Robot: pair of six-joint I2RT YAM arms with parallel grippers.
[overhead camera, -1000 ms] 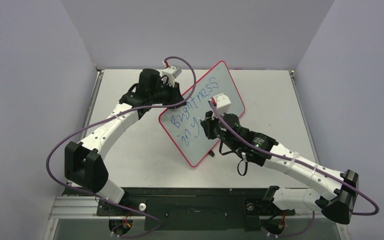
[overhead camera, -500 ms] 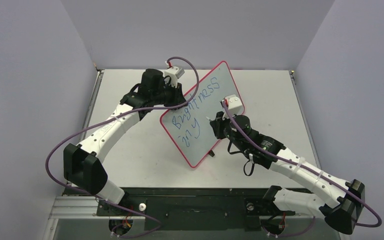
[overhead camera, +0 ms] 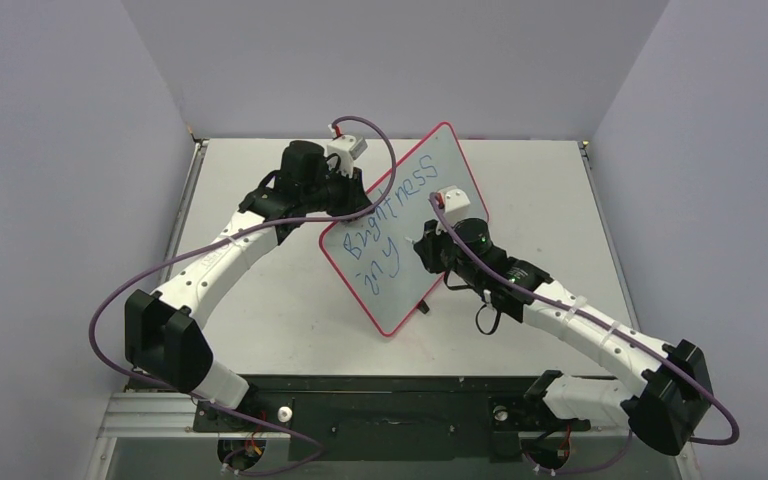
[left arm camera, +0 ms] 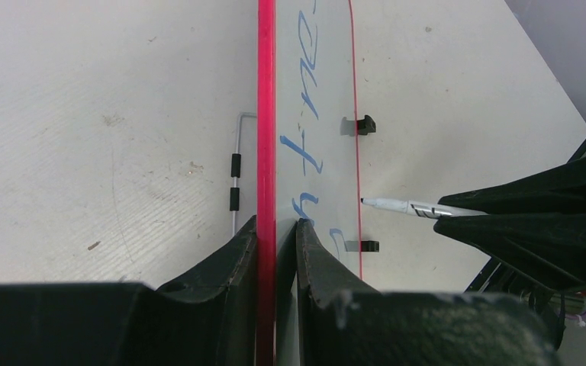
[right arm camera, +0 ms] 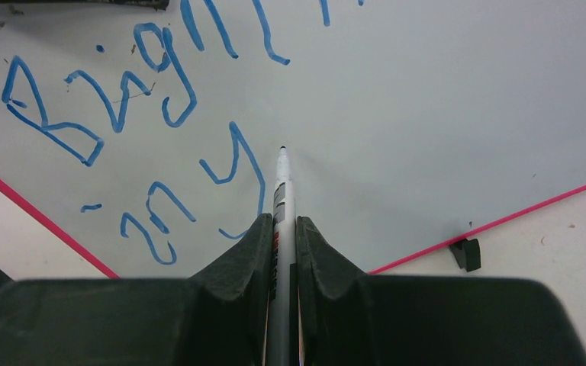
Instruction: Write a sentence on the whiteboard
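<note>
The whiteboard [overhead camera: 392, 298], white with a red-pink rim, stands tilted on the table's middle. My left gripper [overhead camera: 348, 200] is shut on its left edge; in the left wrist view its fingers [left arm camera: 277, 223] pinch the rim of the whiteboard [left arm camera: 320, 91]. The sentence [overhead camera: 392, 212] in blue reads "Brightness" above "in y" [right arm camera: 191, 191]. My right gripper [right arm camera: 284, 221] is shut on a white marker [right arm camera: 282, 187]. The marker's tip points at the whiteboard [right arm camera: 427, 114] just right of the "y". Contact between tip and face is unclear. The marker [left arm camera: 400, 205] also shows in the left wrist view.
Two small black clips [left arm camera: 365, 124] sit on the board's lower edge, one also seen as a clip [right arm camera: 467, 253] in the right wrist view. A thin wire stand [left arm camera: 236, 168] lies behind the board. Grey walls enclose the table [overhead camera: 530, 180] on three sides.
My right gripper with the marker swung a little right of the "y", then came back closer to it. The left gripper keeps its grip; the board shifted only slightly.
</note>
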